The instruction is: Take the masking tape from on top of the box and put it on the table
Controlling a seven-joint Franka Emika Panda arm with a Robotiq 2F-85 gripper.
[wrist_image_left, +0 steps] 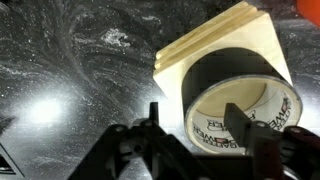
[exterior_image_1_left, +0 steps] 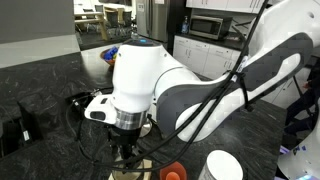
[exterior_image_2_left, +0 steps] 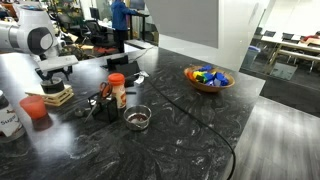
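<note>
In the wrist view the masking tape (wrist_image_left: 225, 75) lies on the pale yellow-beige box (wrist_image_left: 215, 35), which rests on the black veined table (wrist_image_left: 70, 70). The roll shows a dark outer side and a cream inner core with printed letters. My gripper (wrist_image_left: 198, 128) is open just above it. One finger is over the roll's hollow centre and the other is outside its wall, and neither visibly presses on the roll. In an exterior view the gripper (exterior_image_2_left: 57, 80) hangs right over the box (exterior_image_2_left: 58, 97); the tape shows as a dark ring there. In an exterior view the arm hides part of the box, and the gripper (exterior_image_1_left: 125, 150) points down.
An orange-red cup (exterior_image_2_left: 33, 108) stands close beside the box. A red-capped bottle (exterior_image_2_left: 117, 92), a shiny silver bowl (exterior_image_2_left: 137, 118) and a bowl of coloured items (exterior_image_2_left: 208, 78) lie further along the table. Black flat packets (exterior_image_1_left: 15, 130) lie at one side. A cable runs across the table.
</note>
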